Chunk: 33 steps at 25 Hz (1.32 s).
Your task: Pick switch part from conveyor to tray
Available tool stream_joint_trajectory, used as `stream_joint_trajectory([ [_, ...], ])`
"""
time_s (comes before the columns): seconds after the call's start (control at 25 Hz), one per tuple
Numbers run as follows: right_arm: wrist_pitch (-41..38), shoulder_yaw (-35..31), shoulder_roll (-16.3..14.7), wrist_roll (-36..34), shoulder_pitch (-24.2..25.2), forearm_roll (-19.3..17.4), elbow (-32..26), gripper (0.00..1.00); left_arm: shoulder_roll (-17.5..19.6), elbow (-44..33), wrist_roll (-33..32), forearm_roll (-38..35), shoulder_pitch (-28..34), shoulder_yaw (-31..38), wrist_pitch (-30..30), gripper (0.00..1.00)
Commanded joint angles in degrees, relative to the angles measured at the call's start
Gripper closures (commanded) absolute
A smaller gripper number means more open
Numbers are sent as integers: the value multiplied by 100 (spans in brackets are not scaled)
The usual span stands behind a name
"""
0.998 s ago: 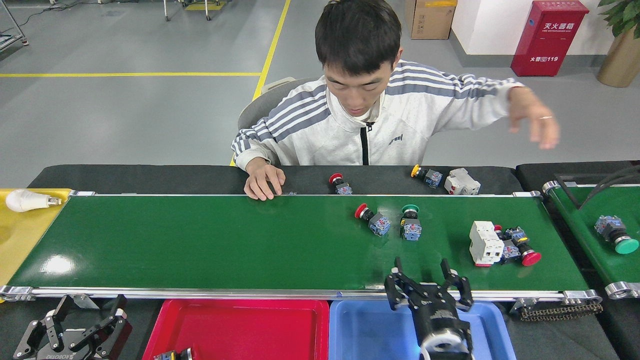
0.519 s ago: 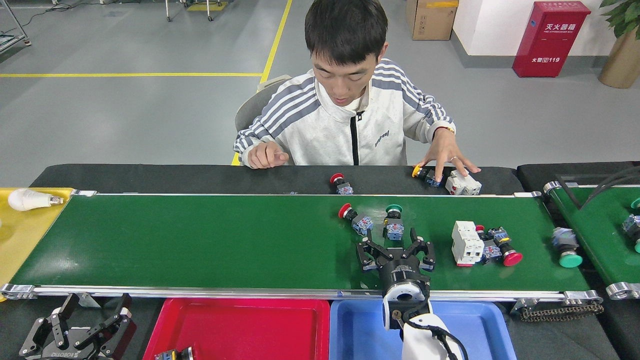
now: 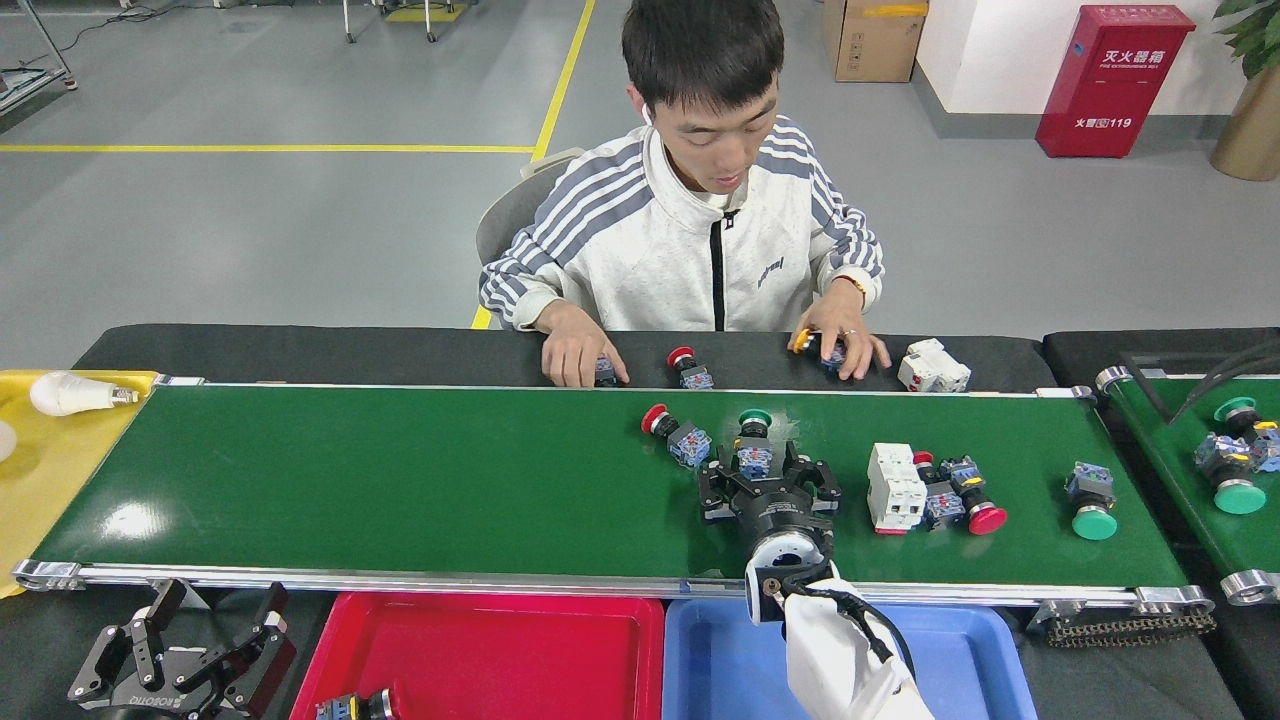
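Switch part with the green cap [image 3: 754,447] lies on the conveyor [image 3: 400,480], right of its middle, with the round cap pointing to the far rail and the blue-grey contact block pointing to the robot, so its long axis runs across the belt and almost in line with the right arm. The right gripper [image 3: 767,476] is over the block end: the jaws are closing, one dark finger at each side of the block, and I cannot see that they press it yet. Just to the left lies a red-capped switch [image 3: 672,434], turned at an angle and very near the left finger, which could be pushed by accident. To the right, well apart, a white breaker [image 3: 895,487] touches a second red-capped switch [image 3: 962,494], and another green one [image 3: 1092,500] is farther on. The parts look like hard plastic, smooth caps and ribbed blocks; the belt is glossy green between silver rails. The blue tray [image 3: 980,660] is directly below the right arm, the red tray [image 3: 480,650] beside it. The left gripper [image 3: 195,650] rests far away at the lower left, jaws apart, so the right arm is clearly the nearer one. A person's hands [image 3: 580,355] rest on the black surface [image 3: 300,352] behind the belt.
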Motion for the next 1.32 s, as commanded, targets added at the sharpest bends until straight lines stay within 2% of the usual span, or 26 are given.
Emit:
stream_joint_trajectory([
  [0.0, -25, 110, 32, -45, -126, -8, -148, 97, 66, -53, 18, -6, -54, 27, 34, 0],
  [0.08, -52, 426, -4, -63, 15, -8, -534, 98, 66, -62, 18, 3, -54, 27, 34, 0],
  [0.16, -157, 945, -56, -72, 367, 1, -1264, 98, 66, -71, 18, 3, -54, 27, 34, 0],
  [0.28, -1010, 1718, -443, -81, 903, 9, -2459, 97, 66, -88, 18, 3, -63, 35, 34, 0],
  [0.32, -1388, 1903, -663, -98, 1070, 18, -2828, 87, 66, -88, 18, 3, -63, 27, 34, 0],
  [0.36, -1844, 2069, -864, -142, 1254, 53, -3179, 57, 66, -79, 18, 3, -63, 27, 34, 0],
  [0.4, -2222, 2201, -1005, -195, 1403, 62, -3408, 17, 57, -88, 18, 3, -72, 18, 34, 0],
  [0.44, -2486, 2289, -1076, -230, 1500, 80, -3514, 2, 57, -88, 18, 3, -90, 9, 34, 0],
  [0.52, -2926, 2333, -1129, -230, 1615, 203, -3540, 2, 4, -97, 9, -15, -257, -35, 34, 0],
  [0.64, -2829, 2114, -1093, -230, 1650, 211, -3514, 2, -22, -176, -88, -32, -573, -738, 149, 0],
  [0.72, -2706, 1709, -1093, -230, 1738, 203, -3628, 2, -31, -238, -193, -103, -749, -1239, 482, 0],
  [0.8, -2381, 866, -1085, -256, 2195, 203, -3997, 2, -101, -185, -237, -481, -995, -1968, 957, 0],
  [0.88, -1976, -31, -1076, -467, 2924, 203, -4481, 2, -286, -35, -246, -858, -1285, -2610, 1423, 0],
  [0.96, -1731, -988, -1058, -1012, 3723, 194, -4832, 2, -567, 280, -290, -1043, -1610, -3075, 1748, 0],
  [1.04, -1511, -1745, -926, -1276, 4137, 194, -4859, 2, -910, 756, -466, -1052, -1891, -3217, 1862, 0],
  [1.08, -1405, -1999, -812, -1276, 4225, 194, -4806, 2, -1076, 1054, -536, -1078, -2128, -3243, 1924, 0],
  [1.16, -1282, -2044, -715, -1258, 4181, 194, -4657, 2, -1147, 1424, -536, -1087, -2471, -3269, 2021, 0],
  [1.28, -1212, -1903, -733, -1012, 3742, 255, -4542, 2, -1165, 2179, -536, -1087, -2999, -3287, 2126, 0],
])
